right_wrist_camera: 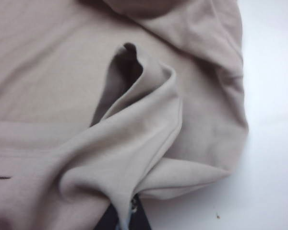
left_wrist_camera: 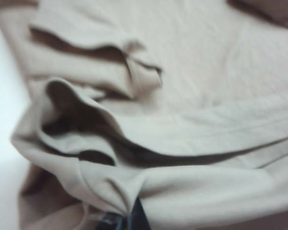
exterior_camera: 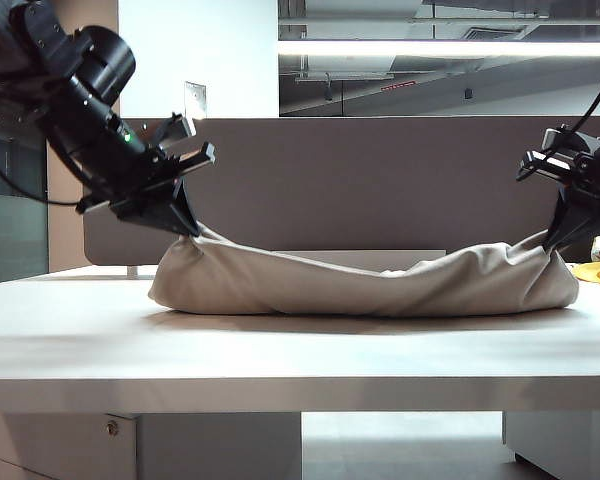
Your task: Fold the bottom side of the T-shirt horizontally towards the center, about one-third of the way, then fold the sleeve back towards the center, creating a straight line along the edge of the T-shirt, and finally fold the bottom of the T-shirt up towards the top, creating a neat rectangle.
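While the T-shirt (exterior_camera: pixel 380 285) lies lengthwise across the table (exterior_camera: pixel 280 350), the left gripper (exterior_camera: pixel 185 222) and right gripper (exterior_camera: pixel 558 240) pinch its opposite ends, each equally near.

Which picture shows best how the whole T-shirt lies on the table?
The exterior view: the T-shirt stretches across the table, sagging in the middle, its ends pinched and lifted by the left hand and right hand. The left and right wrist views show only close-up folds where each shut hand grips the cloth.
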`<state>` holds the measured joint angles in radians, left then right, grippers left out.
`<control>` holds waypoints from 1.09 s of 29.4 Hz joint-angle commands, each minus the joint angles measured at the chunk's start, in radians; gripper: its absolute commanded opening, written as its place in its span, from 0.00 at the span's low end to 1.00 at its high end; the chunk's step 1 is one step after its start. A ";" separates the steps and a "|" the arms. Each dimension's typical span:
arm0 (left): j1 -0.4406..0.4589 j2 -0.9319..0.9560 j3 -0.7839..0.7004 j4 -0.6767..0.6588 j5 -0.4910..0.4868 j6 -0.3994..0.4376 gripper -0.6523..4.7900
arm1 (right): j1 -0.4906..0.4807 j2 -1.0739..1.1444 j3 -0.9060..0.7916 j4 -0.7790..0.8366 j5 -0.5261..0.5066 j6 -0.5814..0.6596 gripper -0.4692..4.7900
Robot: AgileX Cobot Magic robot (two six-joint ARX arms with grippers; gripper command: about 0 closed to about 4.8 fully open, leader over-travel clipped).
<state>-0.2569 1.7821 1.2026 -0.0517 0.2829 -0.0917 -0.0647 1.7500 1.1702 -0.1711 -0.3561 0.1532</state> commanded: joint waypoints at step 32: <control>0.064 0.333 0.642 -0.189 -0.114 0.163 0.11 | -0.018 0.233 0.453 -0.009 0.025 0.003 0.08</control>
<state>-0.1928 2.1071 1.8282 -0.2512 0.1711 0.0574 -0.0757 1.9697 1.5921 -0.1703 -0.3340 0.1566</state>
